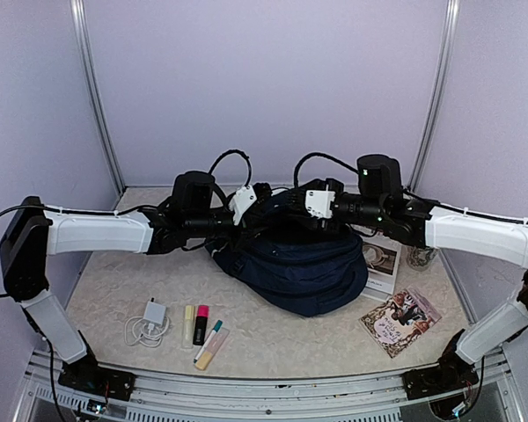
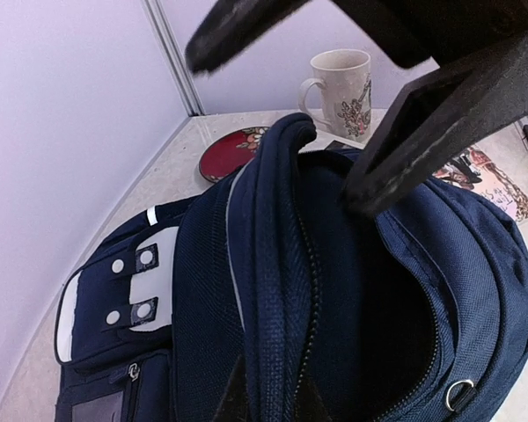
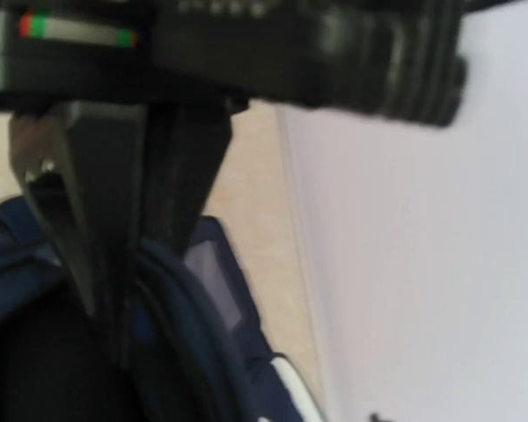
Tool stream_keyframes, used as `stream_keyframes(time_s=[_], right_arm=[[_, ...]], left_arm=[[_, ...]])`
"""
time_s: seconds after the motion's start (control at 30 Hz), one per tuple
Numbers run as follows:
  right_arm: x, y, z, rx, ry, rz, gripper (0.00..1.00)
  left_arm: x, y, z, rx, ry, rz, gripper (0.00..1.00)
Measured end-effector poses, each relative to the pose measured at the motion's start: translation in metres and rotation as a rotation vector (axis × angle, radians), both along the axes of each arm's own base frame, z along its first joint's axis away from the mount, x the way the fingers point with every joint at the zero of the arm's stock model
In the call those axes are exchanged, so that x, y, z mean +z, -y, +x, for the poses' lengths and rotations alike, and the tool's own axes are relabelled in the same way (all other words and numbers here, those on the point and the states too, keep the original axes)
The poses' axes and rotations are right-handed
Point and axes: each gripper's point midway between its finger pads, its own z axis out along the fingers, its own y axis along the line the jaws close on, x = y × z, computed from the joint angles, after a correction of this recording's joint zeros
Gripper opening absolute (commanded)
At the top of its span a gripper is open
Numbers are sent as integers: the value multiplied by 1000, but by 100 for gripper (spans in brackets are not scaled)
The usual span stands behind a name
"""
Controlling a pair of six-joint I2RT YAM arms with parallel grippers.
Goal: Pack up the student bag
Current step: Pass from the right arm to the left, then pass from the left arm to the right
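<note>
The student bag, a large dark navy backpack, lies in the middle of the table with its main zipper open and a dark interior. White snap patches show on its side pocket. My left gripper is at the bag's left top, and its fingertips pinch the rim fold beside the zipper. My right gripper hovers over the opening from the right. Its dark fingers stand spread apart, one reaching into the mouth, holding nothing. The right wrist view is blurred and shows my gripper's fingers, bag fabric, the table top and the wall.
A patterned mug and a red coaster stand to the right of the bag. Two books lie to its right. A white charger with cable, highlighters and markers lie front left. Booth walls close in on three sides.
</note>
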Motion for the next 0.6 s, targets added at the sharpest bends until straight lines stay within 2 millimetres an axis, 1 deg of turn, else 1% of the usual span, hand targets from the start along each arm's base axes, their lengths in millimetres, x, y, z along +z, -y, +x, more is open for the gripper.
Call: stream_keyframes(time_s=[0.07, 0.13, 0.17, 0.23, 0.27, 0.3, 0.37, 0.4, 0.43, 0.47, 0.5, 0.53, 0.57, 0.6], right_arm=[[7, 8, -4, -32, 0, 42, 65], [9, 17, -9, -58, -8, 76, 66], [6, 21, -11, -72, -18, 85, 66], [-6, 28, -11, -100, -48, 85, 65], [-14, 32, -9, -119, -67, 79, 60], [-24, 35, -7, -133, -91, 70, 49], [-35, 40, 3, -170, -120, 58, 16], [-40, 44, 10, -195, -134, 56, 6], [-45, 48, 18, -223, -150, 53, 0], [-49, 51, 25, -243, -165, 51, 0], [-50, 51, 30, -250, -177, 56, 0], [-49, 51, 34, -254, -189, 64, 0], [-48, 51, 37, -257, -195, 70, 0], [-45, 50, 38, -255, -199, 76, 0]], left_arm=[[-1, -1, 0, 5, -7, -4, 0], [-5, -2, -1, 8, -15, -8, 0], [-7, -2, -1, 8, -19, -11, 0], [-9, -4, -2, 9, -26, -15, 0], [-10, -4, -2, 8, -30, -15, 0], [-10, -4, -2, 9, -32, -18, 0], [-9, -3, -2, 10, -34, -22, 0], [-9, -4, -2, 11, -36, -24, 0], [-8, -4, -2, 12, -38, -25, 0], [-8, -4, -2, 14, -43, -28, 16], [-8, -4, -2, 20, -50, -31, 47], [-8, -5, 0, 34, -64, -36, 74], [-8, -6, 1, 50, -79, -44, 90], [-5, -8, 3, 80, -102, -58, 96]])
